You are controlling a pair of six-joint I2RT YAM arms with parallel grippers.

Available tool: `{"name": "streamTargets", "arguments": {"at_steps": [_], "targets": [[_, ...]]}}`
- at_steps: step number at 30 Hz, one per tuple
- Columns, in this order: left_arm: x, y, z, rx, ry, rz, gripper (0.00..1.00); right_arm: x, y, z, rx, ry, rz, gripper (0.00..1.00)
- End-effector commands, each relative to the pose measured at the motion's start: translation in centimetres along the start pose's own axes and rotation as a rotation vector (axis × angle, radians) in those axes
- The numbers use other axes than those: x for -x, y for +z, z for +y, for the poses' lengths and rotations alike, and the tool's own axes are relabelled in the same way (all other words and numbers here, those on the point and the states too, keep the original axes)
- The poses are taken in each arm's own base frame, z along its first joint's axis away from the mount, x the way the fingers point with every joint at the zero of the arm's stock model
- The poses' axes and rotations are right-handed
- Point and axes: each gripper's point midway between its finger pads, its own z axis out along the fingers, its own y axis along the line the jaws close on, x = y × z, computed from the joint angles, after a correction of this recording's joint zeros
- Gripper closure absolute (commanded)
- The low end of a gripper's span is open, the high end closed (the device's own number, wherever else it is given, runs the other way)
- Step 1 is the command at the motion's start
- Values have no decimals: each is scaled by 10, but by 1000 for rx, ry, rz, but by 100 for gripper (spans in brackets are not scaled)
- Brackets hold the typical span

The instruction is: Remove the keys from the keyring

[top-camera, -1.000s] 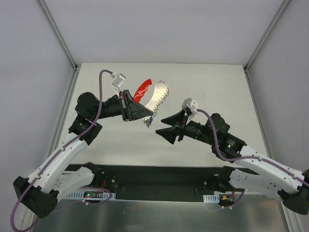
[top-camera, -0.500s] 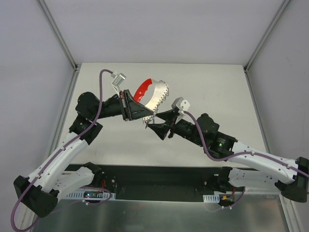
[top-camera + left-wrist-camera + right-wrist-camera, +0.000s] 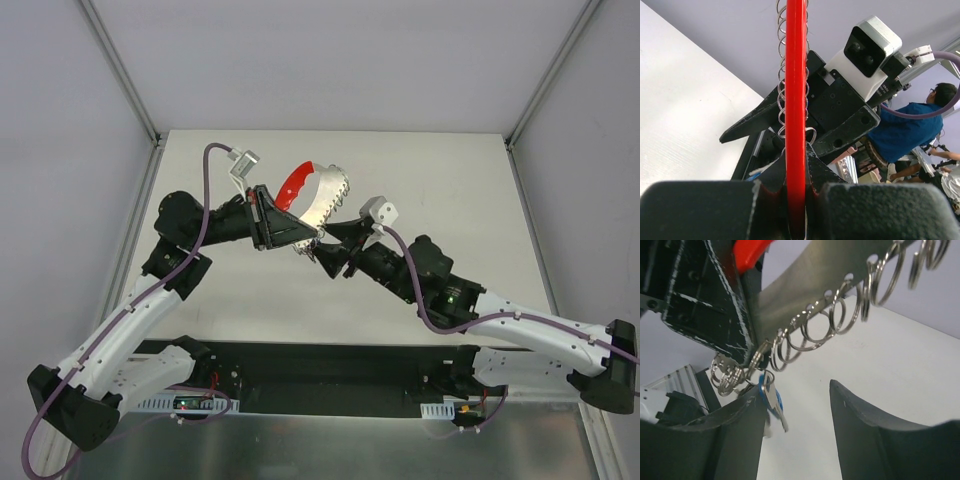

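the left tool [image 3: 308, 236] is clamped shut on the bright red flat plastic tag [image 3: 795, 95], held up above the pale bench [image 3: 440, 170]. a curved silvery metal strip [image 3: 805, 285] joins the tag, its edge strung with thin wire rings [image 3: 812, 332]. a small silvery key with a blue head [image 3: 774, 401] hangs from the lowest rings, beside the left tool. the right tool [image 3: 795, 386] is open, one finger by the key.
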Motion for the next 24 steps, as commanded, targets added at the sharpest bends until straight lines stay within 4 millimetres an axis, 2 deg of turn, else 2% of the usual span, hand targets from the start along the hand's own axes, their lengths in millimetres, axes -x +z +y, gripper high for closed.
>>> {"name": "streamTargets", "arguments": {"at_steps": [1,5,6,8,9,11,12,17,18,19,20,24], "targets": [[12,-5,-26,-50,74,-55,100,44,3,26,121,48,-174,46],[10,-5,-30,-62,70,-34,100,46,0,38,170,67,-175,50],[11,-5,-32,-66,74,-34,100,46,-1,38,164,74,-178,58],[10,-6,-32,-62,74,-34,100,42,-3,36,150,82,-159,69],[11,-6,-34,-64,77,-35,100,42,-6,32,120,95,-152,77],[11,-7,-40,-81,80,-21,100,26,-10,29,91,109,-91,82],[11,-7,-43,-90,81,-12,100,28,-16,28,88,124,-96,87],[1,-12,-42,-92,95,4,100,28,-26,40,111,167,-62,94],[-3,-13,-33,-58,72,7,100,35,-26,40,105,171,-54,96],[-6,-14,-27,-37,103,12,100,24,-27,38,91,156,6,98],[-8,-15,-22,-12,109,18,100,21,-29,41,97,153,25,99],[-18,-16,-8,25,101,59,100,20,-37,37,80,163,40,99]]}}
